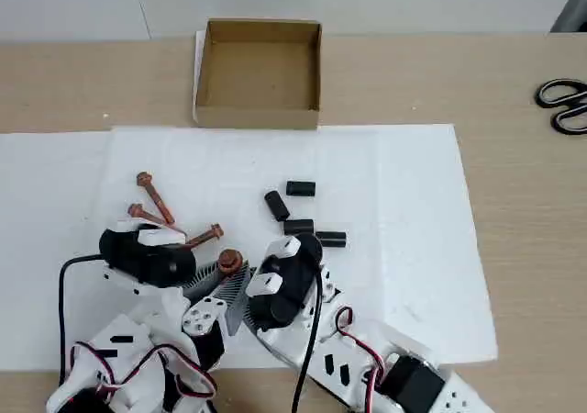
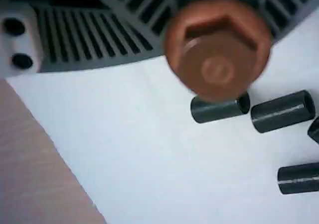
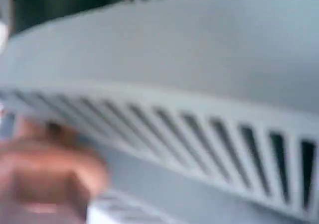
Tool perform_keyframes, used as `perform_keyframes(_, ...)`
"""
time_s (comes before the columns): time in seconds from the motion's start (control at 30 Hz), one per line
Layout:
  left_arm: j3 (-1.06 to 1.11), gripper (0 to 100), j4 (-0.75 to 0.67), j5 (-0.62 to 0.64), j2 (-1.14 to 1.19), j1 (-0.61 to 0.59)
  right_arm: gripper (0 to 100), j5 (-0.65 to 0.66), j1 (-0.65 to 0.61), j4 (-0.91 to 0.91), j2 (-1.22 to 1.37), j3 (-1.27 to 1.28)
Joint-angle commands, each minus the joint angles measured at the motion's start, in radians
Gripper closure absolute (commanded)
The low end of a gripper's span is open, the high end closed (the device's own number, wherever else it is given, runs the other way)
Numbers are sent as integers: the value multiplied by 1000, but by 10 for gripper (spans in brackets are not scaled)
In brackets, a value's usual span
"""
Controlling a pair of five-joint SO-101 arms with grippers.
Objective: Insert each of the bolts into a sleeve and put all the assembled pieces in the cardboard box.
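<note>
My left gripper [image 1: 220,273] is shut on a copper bolt [image 1: 229,262] just above the white sheet, near the front edge. The bolt's hex head [image 2: 217,50] looms close in the left wrist view, against grey ribbed fingers [image 2: 99,40]. My right gripper [image 1: 242,294] sits right beside it, and the bolt head [image 3: 45,174] shows blurred at the edge of the right wrist view. Three more bolts [image 1: 156,195] lie loose behind the left arm. Several black sleeves [image 1: 300,189] lie on the sheet beyond the right arm, the nearest sleeve [image 2: 219,108] just past the held bolt. The cardboard box [image 1: 259,112] stands open at the back.
The white sheet [image 1: 404,211] covers the middle of the wooden table, with bare room on its right half. Black scissors [image 1: 564,104] lie at the table's far right edge. Both arms' cables trail at the front.
</note>
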Motion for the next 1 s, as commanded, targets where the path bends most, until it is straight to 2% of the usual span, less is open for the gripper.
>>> perform_keyframes(0.0,1,994,-8,-18,5,15,995,11,4,-33,-13,-38)
perform_keyframes(0.23,5,987,-46,-18,5,-9,995,11,4,-33,-13,-38)
perform_keyframes(0.43,5,908,-43,-18,5,-9,995,11,4,-28,-13,-38)
perform_keyframes(0.77,-5,908,-54,-18,5,-11,995,9,4,-27,-13,-12)
perform_keyframes(0.97,-24,903,-114,-64,6,-83,995,8,4,-35,-13,0)
